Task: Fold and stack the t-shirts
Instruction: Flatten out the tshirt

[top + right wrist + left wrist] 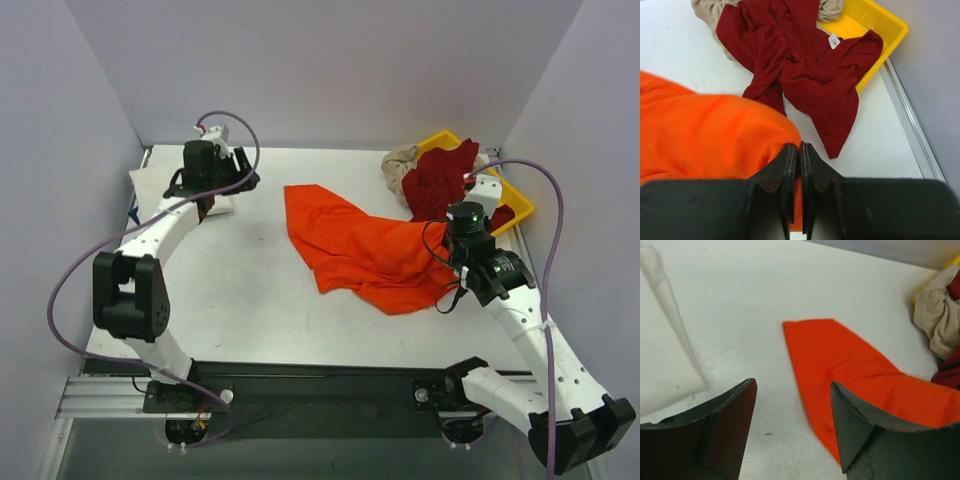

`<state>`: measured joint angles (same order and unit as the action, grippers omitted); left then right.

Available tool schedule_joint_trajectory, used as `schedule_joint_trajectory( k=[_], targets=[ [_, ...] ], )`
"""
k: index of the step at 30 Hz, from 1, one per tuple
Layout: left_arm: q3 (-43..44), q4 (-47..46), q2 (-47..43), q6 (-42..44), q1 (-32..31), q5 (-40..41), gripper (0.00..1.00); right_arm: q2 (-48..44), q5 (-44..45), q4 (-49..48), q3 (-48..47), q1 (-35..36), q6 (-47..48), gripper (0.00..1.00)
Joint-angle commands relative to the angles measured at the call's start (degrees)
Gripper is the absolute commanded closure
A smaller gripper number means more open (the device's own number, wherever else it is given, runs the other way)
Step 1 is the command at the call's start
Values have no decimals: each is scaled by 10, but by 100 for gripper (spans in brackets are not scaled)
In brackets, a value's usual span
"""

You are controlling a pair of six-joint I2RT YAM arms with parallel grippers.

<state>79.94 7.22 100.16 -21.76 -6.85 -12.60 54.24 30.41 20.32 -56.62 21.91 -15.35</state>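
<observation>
The right gripper point(800, 146) has its two dark fingers pressed together on an edge of the bright orange cloth t-shirt point(705, 135), which spreads away to its left over the white table point(875, 145). Just ahead of those fingers lies the crumpled dark red t-shirt point(800, 65), partly in the yellow plastic tray point(875, 25), with the bunched beige t-shirt point(935, 315) beyond it. The left gripper point(792, 384) stands wide apart, holding nothing; the flat white t-shirt point(660, 360) lies just to its left. Pale lavender walls point(320, 70) enclose the table.
</observation>
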Motion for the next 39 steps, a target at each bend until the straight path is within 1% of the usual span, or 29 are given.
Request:
schedule_joint_trajectory(
  k=[1, 2, 3, 4, 5, 6, 7, 8, 10, 11, 14, 15, 17, 18, 20, 23, 24, 31, 34, 39],
  targets=[
    [-74, -51, -106, 36, -50, 88, 29, 9, -23, -41, 1, -21, -20, 100],
    [-102, -55, -127, 40, -65, 104, 29, 12, -29, -42, 2, -23, -23, 100],
    [-173, -64, -171, 44, -84, 117, 29, 18, -36, -45, 4, -26, -25, 100],
    [-207, -83, -193, 46, -117, 140, 30, 21, -50, -51, 6, -26, -27, 100],
    [-244, -89, -234, 43, -136, 148, 30, 24, -56, -53, 6, -27, -28, 100],
    [-276, -101, -252, 38, -155, 153, 31, 29, -62, -55, 7, -29, -28, 100],
    [-332, -105, -268, 34, -168, 155, 33, 32, -69, -55, 6, -31, -28, 100],
    [-354, -107, -283, 22, -202, 152, 34, 32, -72, -55, 6, -32, -29, 100],
    [-404, -111, -310, 11, -242, 156, 35, 36, -83, -57, 7, -35, -31, 100],
    [-415, -116, -316, -3, -282, 158, 35, 37, -86, -58, 9, -35, -33, 100],
    [-443, -144, -310, -25, -338, 157, 35, 37, -100, -63, 14, -39, -35, 100],
    [-445, -167, -292, -39, -365, 154, 35, 37, -101, -64, 18, -40, -35, 100],
    [-436, -185, -265, -45, -381, 147, 35, 37, -105, -67, 21, -41, -36, 100],
    [-429, -192, -232, -46, -389, 145, 35, 37, -106, -68, 24, -42, -37, 100],
    [-411, -196, -187, -50, -393, 130, 34, 37, -107, -68, 26, -43, -35, 100],
    [-397, -231, -152, -57, -396, 126, 34, 32, -108, -68, 29, -46, -35, 100],
    [-388, -235, -145, -57, -396, 113, 34, 30, -108, -68, 29, -48, -35, 100],
    [-350, -246, -88, -56, -396, 93, 34, 31, -113, -68, 31, -54, -35, 100],
    [-342, -252, -68, -61, -396, 82, 35, 36, -113, -69, 30, -56, -34, 100],
    [-331, -230, -47, -69, -397, 94, 38, 44, -118, -74, 30, -58, -35, 100]
  ],
)
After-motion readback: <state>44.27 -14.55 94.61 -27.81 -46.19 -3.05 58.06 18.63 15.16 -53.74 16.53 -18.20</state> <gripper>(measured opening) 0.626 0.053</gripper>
